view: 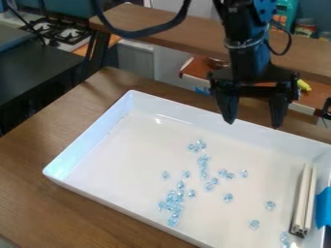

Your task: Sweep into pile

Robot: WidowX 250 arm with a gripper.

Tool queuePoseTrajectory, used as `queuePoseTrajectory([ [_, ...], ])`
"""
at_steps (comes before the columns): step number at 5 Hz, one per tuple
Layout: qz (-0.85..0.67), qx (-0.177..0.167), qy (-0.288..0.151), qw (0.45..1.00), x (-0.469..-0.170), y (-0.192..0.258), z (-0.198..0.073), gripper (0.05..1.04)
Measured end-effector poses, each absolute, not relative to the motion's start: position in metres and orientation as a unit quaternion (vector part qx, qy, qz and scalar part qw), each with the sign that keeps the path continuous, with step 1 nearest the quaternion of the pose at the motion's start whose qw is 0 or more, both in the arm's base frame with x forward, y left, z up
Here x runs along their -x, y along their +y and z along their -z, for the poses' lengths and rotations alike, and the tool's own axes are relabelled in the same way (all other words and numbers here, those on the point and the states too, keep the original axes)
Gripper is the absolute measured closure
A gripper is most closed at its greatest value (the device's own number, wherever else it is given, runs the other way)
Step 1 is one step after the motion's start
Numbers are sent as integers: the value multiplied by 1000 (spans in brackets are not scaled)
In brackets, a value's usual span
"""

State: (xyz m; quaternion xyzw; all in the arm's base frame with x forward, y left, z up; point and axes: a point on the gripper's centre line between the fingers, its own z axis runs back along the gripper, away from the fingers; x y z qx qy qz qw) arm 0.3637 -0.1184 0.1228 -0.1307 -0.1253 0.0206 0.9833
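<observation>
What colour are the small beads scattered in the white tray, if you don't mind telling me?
The beads are pale, translucent blue, best seen in the camera view.

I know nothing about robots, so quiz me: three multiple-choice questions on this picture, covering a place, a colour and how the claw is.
1. Where is the long pale bar?
A) under the tray
B) inside the tray, near its right end
C) on the stove

2. What colour are the beads?
A) light blue
B) red
C) black

3. How is the claw?
A) shut tight
B) shut on a bead
C) open

1: B, it lies beside the right wall of the tray.
2: A, they look bluish against white.
3: C, its fingers hang wide apart.
</observation>
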Motion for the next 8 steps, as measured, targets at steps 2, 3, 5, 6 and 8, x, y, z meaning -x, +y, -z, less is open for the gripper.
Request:
queuePoseTrajectory([
  [2,-13,93,-81,992,-360,-137,-68,83],
  [3,2,88,-89,992,-372,-165,-48,83],
  [5,22,63,-108,992,-385,-184,-16,83],
  [6,18,60,-121,991,-391,-184,-18,83],
  [8,9,73,-128,989,-394,-197,-13,83],
])
